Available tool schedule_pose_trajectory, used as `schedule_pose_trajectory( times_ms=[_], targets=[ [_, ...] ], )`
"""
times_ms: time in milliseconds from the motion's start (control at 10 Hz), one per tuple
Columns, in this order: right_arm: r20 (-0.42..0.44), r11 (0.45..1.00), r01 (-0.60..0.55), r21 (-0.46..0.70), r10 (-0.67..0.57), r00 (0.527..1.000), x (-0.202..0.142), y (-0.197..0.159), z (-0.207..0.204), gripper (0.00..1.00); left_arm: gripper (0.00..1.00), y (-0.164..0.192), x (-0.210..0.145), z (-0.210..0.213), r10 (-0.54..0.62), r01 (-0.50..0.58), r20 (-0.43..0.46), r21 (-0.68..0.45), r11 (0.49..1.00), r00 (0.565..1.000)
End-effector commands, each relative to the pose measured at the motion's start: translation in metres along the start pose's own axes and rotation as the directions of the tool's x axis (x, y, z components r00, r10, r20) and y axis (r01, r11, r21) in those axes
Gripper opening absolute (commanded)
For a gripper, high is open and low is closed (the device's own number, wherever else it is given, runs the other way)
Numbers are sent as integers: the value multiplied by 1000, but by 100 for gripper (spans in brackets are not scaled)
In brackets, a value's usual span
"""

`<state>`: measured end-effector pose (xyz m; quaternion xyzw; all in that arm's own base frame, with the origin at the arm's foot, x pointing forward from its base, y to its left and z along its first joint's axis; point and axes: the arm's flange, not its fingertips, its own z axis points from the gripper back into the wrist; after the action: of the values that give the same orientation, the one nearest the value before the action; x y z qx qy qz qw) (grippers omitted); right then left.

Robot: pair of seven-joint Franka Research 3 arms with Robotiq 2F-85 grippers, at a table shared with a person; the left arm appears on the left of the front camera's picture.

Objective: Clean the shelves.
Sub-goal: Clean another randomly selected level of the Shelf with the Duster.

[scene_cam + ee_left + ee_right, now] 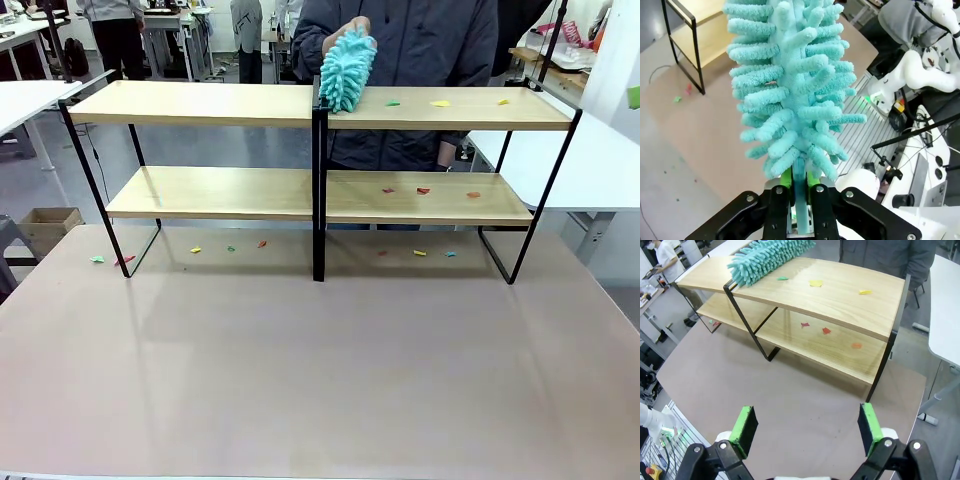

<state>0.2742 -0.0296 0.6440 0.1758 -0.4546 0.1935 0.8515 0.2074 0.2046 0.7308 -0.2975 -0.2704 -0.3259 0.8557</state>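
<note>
The shelves (pixel 200 103) stand across the far half of the brown table, two wooden tiers in a black frame. A person's hand (pixel 345 32) holds a teal fluffy duster (pixel 347 70) on the top board beside the central divider. Small coloured paper scraps (pixel 440 103) lie on the right top board, and more scraps (pixel 423 190) on the right lower board. In the left wrist view my left gripper (pixel 800 200) is shut on the handle of a second teal duster (pixel 795 85), which points up over the table. My right gripper (pixel 805 422) hangs open and holds nothing, high over the table in front of the shelves (pixel 840 300).
More paper scraps (pixel 196 249) lie on the brown table (pixel 320 370) under and in front of the shelves. White tables (pixel 610 160) flank the setup. A cardboard box (pixel 45 225) sits on the floor at the left. The person stands behind the shelves' right half.
</note>
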Motion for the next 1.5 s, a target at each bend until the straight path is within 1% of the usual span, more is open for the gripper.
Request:
schedule_pose_trajectory(
  times_ms=[0, 400, 500, 600, 700, 800, 900, 1000, 1100, 1200, 1300, 1400],
  targets=[
    [8, 1000, -8, 13, 8, 1000, 1, -1, 0, 100, 13, -2, 0, -4, -26, 26, 10, -7, 1000, 1000],
    [8, 1000, -8, 13, 8, 1000, 1, -1, 0, 100, 13, -2, 0, -4, -26, 26, 10, -7, 1000, 1000],
    [8, 1000, -8, 13, 8, 1000, 1, -1, 0, 100, 13, 1, 1, -1, -2, 2, -5, 5, 1000, 1000],
    [8, 1000, -8, 13, 8, 1000, 1, -1, 0, 100, 13, -31, 17, -11, 32, -31, -60, 13, 999, 998],
    [8, 1000, -8, 13, 8, 1000, 1, -1, 0, 100, 13, -75, 23, -36, 2, -12, -116, -86, 996, 993],
    [8, 1000, -8, 13, 8, 1000, 1, -1, 0, 100, 13, -117, 20, -75, -52, 30, -240, -93, 995, 969],
    [8, 1000, -8, 13, 8, 1000, 1, -1, 0, 100, 13, -134, 13, -114, -116, 81, -321, -121, 989, 940],
    [8, 1000, -8, 13, 8, 1000, 1, -1, 0, 100, 13, -142, 2, -150, -130, 89, -408, -119, 989, 904],
    [8, 1000, -8, 13, 8, 1000, 1, -1, 0, 100, 13, -156, -8, -178, -190, 101, -433, -221, 970, 881],
    [8, 1000, -8, 13, 8, 1000, 1, -1, 0, 100, 13, -171, -12, -197, -211, 119, -457, -220, 968, 864],
    [8, 1000, -8, 13, 8, 1000, 1, -1, 0, 100, 13, -162, 5, -160, -133, 72, -420, -157, 985, 898],
    [8, 1000, -8, 13, 8, 1000, 1, -1, 0, 100, 13, -162, 5, -160, -133, 72, -420, -157, 985, 898]
  ],
)
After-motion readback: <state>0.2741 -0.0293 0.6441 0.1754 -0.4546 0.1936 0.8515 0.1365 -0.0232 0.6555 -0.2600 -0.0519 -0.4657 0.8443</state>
